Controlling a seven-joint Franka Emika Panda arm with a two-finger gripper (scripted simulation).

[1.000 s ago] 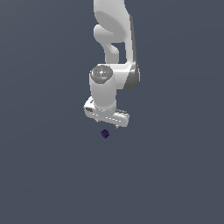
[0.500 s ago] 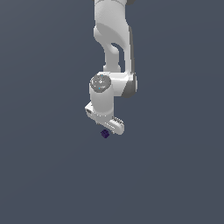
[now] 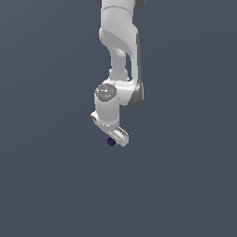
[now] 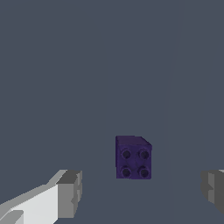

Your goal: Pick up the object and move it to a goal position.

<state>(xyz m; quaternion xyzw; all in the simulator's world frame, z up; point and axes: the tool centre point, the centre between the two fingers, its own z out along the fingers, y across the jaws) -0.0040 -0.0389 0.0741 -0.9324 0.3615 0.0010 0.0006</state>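
Your arm (image 3: pixel 121 51) reaches down from above, wrist bent low. Your gripper (image 4: pixel 140 190) has its fingers (image 4: pixel 69 194) spread wide apart.

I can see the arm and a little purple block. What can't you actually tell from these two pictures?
- Exterior view: the tool covers part of the purple block; a finger shows below the tool's body.
- Wrist view: the block lies between the fingers, untouched, but the picture's edges cut both fingers off.
- Either view: no goal marker shows.
- Either view: the tool's height above the block is unclear.

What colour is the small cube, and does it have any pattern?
The cube is dark purple, with four round studs on one face; the wrist view shows it best.
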